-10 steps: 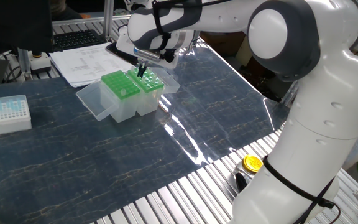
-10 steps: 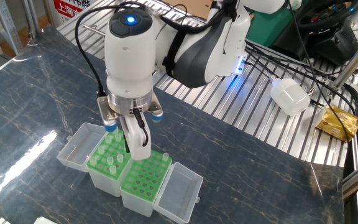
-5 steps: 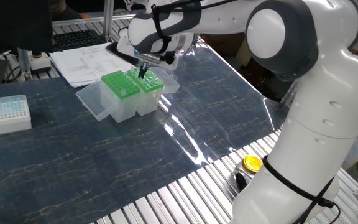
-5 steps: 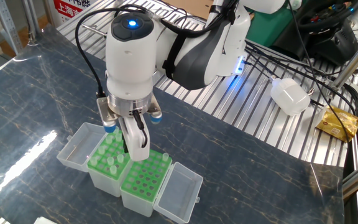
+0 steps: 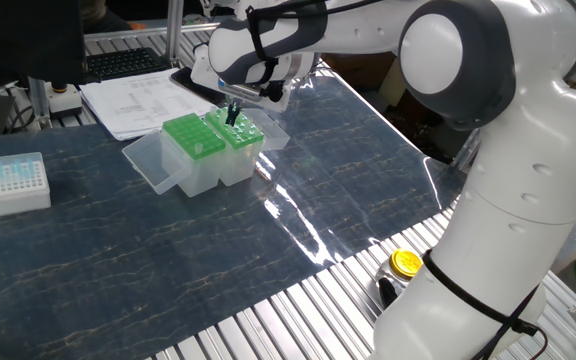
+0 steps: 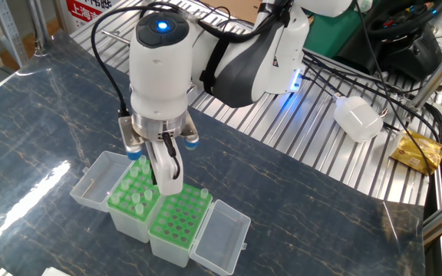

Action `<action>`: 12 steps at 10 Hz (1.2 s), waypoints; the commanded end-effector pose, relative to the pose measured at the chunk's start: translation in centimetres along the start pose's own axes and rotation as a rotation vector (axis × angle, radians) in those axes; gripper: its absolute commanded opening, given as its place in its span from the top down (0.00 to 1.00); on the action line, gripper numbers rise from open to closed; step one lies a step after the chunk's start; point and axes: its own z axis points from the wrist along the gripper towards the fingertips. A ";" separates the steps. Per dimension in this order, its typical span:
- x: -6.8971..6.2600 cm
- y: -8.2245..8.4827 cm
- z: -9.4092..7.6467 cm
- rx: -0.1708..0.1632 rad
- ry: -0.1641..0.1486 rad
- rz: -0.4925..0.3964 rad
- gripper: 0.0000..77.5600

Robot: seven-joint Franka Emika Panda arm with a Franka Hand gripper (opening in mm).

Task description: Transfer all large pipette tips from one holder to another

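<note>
1. Two green racks (image 6: 159, 211) sat side by side, lids open; several tips (image 6: 136, 201) stood in the left rack (image 6: 133, 201), and the right rack (image 6: 181, 218) held just one.
2. The gripper (image 6: 167, 184) had kept its height since a second earlier, above the seam between the racks.
3. I could not tell whether its jaws held a tip.
4. If so, a tip had probably been lifted out; most remained to be moved.
</note>
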 end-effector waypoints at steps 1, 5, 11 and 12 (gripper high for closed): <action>-0.1 0.0 -0.2 0.000 -0.004 0.002 0.97; -0.1 0.0 -0.2 0.000 -0.004 0.003 0.00; -0.1 0.0 -0.2 0.000 -0.004 0.003 0.00; -0.1 0.0 -0.2 0.000 -0.004 0.003 0.00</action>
